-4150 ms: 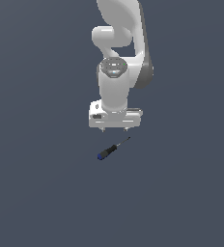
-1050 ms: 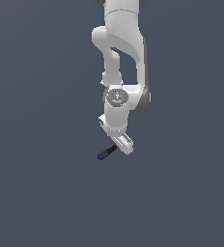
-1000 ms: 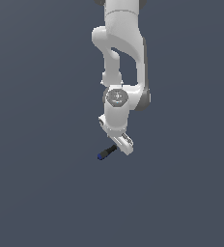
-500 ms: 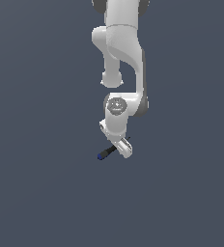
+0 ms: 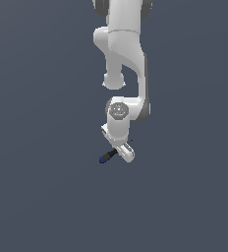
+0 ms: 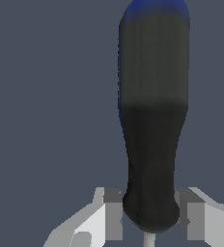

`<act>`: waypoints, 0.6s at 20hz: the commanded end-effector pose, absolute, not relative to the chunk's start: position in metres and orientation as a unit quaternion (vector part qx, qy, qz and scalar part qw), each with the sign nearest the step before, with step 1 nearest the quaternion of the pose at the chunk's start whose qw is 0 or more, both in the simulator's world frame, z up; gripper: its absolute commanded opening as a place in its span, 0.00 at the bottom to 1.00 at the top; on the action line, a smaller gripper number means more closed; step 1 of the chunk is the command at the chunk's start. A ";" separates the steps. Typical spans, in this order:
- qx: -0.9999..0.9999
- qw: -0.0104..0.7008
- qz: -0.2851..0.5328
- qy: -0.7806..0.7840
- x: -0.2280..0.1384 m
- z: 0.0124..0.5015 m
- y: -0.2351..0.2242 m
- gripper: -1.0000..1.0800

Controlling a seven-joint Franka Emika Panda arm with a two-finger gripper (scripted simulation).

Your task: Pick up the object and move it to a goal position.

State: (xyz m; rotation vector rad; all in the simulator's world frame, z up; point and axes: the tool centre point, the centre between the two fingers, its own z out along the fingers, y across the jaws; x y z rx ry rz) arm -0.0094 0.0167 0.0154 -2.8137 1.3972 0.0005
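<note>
The screwdriver point(image 5: 107, 157) lies on the dark grey floor, its blue cap toward the exterior view's left. Its thin shaft pokes out past the hand on the other side. My gripper point(image 5: 123, 154) is down at floor level over the middle of the tool. In the wrist view the black handle point(image 6: 152, 120) with its blue cap runs away from the camera. My gripper point(image 6: 150, 217) has one grey finger point(image 6: 113, 217) on each side of the handle's narrow end, pressed against it. The shaft is mostly hidden under the hand.
The white arm point(image 5: 123, 54) rises straight up from the gripper to the exterior view's top edge. The flat dark grey floor point(image 5: 37, 197) spreads all around with no other object in view.
The arm has come down from above the screwdriver, its hand turned across the tool, and sunk a little more in the last half second. The screwdriver has stayed in place.
</note>
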 end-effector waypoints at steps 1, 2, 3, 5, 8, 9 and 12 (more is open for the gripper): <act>-0.896 0.000 0.000 0.445 -0.009 0.015 0.017 0.00; -0.896 0.000 0.000 0.445 -0.009 0.015 0.017 0.00; -0.896 0.000 0.000 0.445 -0.009 0.015 0.017 0.00; -0.896 0.000 0.000 0.445 -0.009 0.015 0.017 0.00; -0.896 0.002 -0.003 0.444 -0.007 0.018 0.019 0.00; -0.896 0.004 -0.006 0.443 -0.005 0.021 0.021 0.00; -0.898 0.016 -0.024 0.439 0.009 0.037 0.034 0.00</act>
